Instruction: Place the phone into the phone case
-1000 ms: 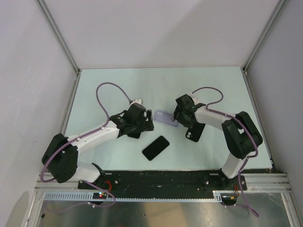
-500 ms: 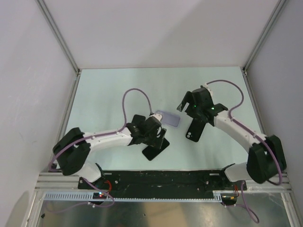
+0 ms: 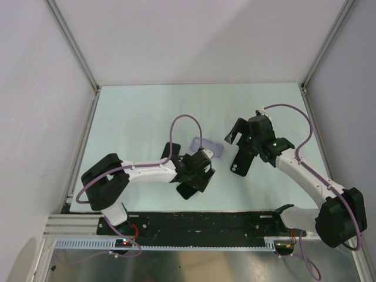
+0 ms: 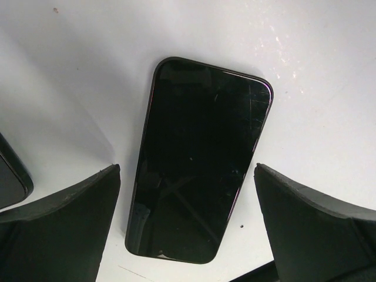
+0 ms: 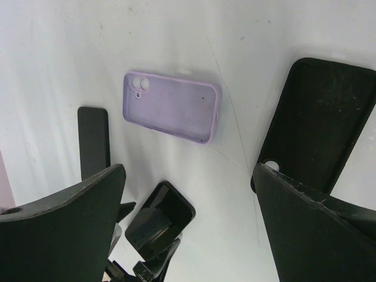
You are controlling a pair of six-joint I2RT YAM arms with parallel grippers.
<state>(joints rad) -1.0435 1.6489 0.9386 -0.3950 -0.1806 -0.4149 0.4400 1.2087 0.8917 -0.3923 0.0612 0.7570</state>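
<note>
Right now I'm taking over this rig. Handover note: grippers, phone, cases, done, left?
Left gripper: open, empty, over the phone with a finger on each side; the phone lies screen-up on the table.
Right gripper: open, empty, above the table between the purple case and the black case.
Done: nothing; phone not gripped, both cases empty.
Left: grasp the phone, seat it in a case.

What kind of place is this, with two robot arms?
Probably a lab test cell: white panels on aluminium posts enclose a table, the left arm and right arm are bolted to a rail at its near edge, and a phone and phone cases lie on it.
</note>
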